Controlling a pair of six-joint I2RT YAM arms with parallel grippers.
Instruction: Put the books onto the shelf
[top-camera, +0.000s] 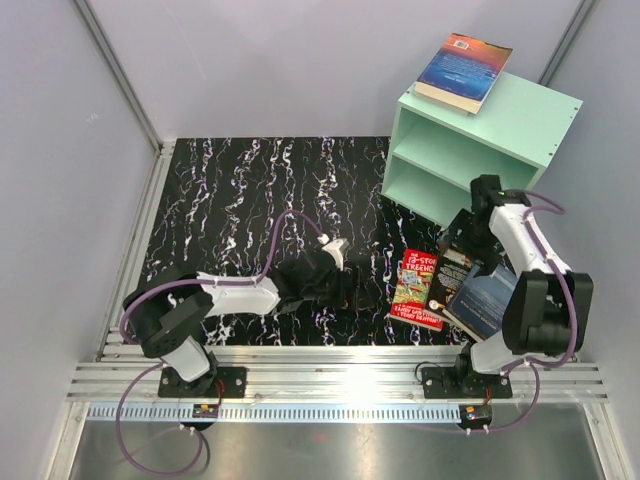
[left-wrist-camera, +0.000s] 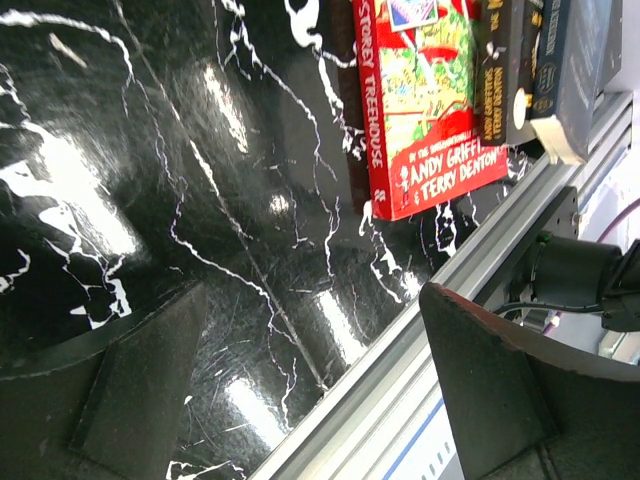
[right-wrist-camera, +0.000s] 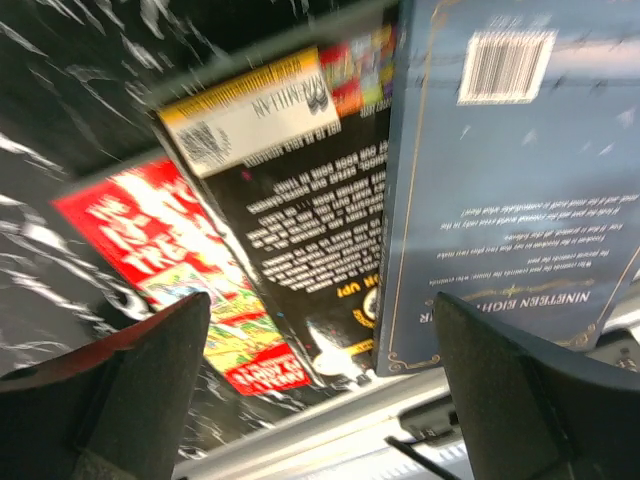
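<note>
Top external: sunset book (top-camera: 465, 70) lay atop shelf (top-camera: 530, 112). Red book (left-wrist-camera: 430, 120) read "STOREY TREEHOUSE". Left gripper (left-wrist-camera: 310, 375) and right gripper (right-wrist-camera: 320, 355) were spread.

Both shelf (top-camera: 530, 112) mouths open toward 7 o'clock, with the right arm (top-camera: 520, 235) standing before the lower one. Sunset book (top-camera: 463, 72) fills the shelf top's 10 o'clock corner. Desk (top-camera: 230, 190) bare 9 to 12 o'clock. Three books (top-camera: 447, 280) overlap at 4 o'clock.

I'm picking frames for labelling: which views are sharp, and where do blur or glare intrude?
Top external: sharp, evenly lit. Left wrist: sharp, glare streaks on the black table, red book legible. Right wrist: blurred, small print on the black book and blue book smeared.
</note>
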